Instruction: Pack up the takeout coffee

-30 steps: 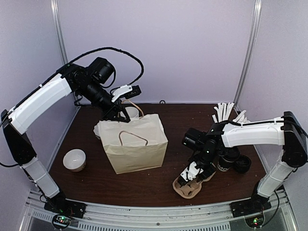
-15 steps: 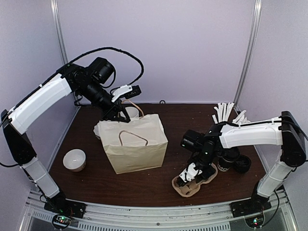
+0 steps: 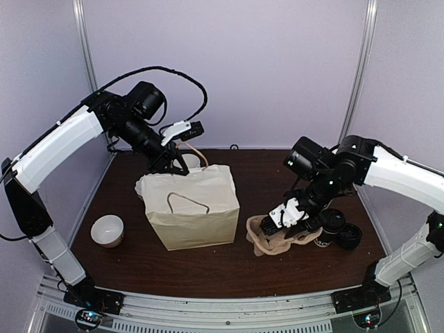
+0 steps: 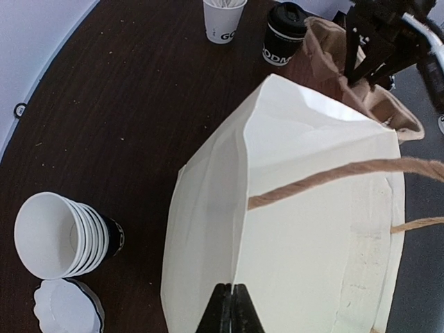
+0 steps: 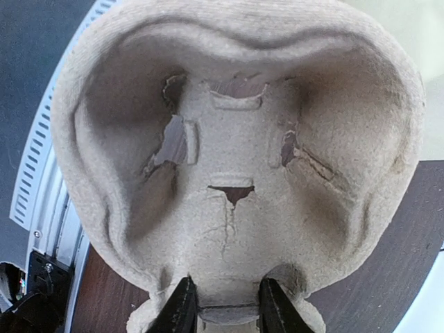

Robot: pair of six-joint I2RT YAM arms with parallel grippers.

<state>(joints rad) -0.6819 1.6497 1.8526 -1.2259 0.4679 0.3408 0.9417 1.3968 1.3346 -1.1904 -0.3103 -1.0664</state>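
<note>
The takeout coffee, a black lidded cup with white lettering, stands at the right; it also shows in the left wrist view. My right gripper is shut on the middle bridge of a brown pulp cup carrier and holds it tilted, just right of the cream paper bag. In the right wrist view the fingers clamp the empty carrier. My left gripper is shut on the bag's back rim, fingertips pinched together.
A white cup with sticks stands beside the coffee. A stack of unlidded cups and white lids sit behind the bag. A white bowl lies front left. A black lid lies right of the coffee.
My right arm has risen, lifting the carrier off the table. The left gripper keeps its hold on the bag.
</note>
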